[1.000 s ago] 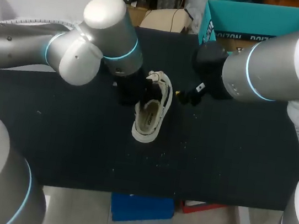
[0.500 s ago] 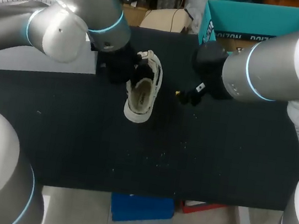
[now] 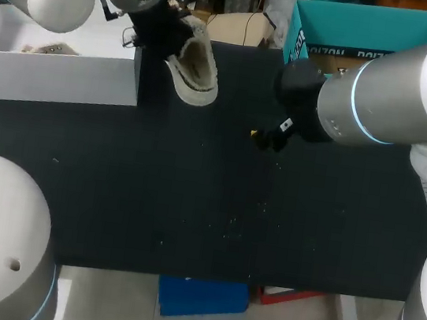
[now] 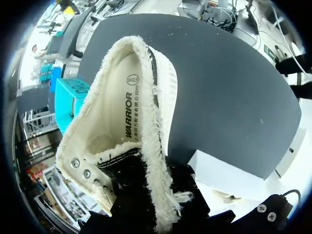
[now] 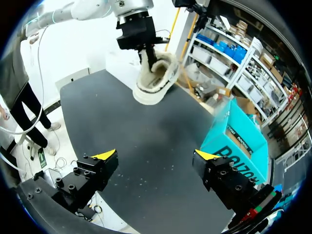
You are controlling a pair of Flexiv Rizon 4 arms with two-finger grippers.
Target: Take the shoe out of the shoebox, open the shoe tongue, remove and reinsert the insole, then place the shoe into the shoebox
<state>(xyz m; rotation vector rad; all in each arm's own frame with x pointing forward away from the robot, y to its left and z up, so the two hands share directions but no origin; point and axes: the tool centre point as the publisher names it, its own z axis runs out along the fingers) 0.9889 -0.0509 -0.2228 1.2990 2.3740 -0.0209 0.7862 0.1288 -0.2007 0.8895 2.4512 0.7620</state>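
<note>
The left gripper [image 3: 162,27] is clamped on the shoe [image 3: 193,68], holding it up off the black table [image 3: 191,205] at the far left; in the left wrist view one dark finger sits inside the shoe's [image 4: 131,122] opening and the other outside, with the fleecy collar wall pinched between them, and the yellow tips are hidden; the shoe is cream with a fuzzy lining and a pale sole, tilted with its heel lower than its toe; it hangs just beside the right end of the white shoebox [image 3: 58,78], not inside it; something pale lies in that box, too small to make out; in the right wrist view the shoe [image 5: 155,75] hangs from the left gripper [image 5: 139,36] well ahead of the right gripper [image 5: 156,156], whose yellow-tipped fingers stand wide apart with nothing between them; that right gripper [image 3: 268,138] hovers over the middle of the table, right of the shoe; a teal box [image 3: 359,29] stands at the far right; small light specks [image 3: 232,222] dot the tabletop.
</note>
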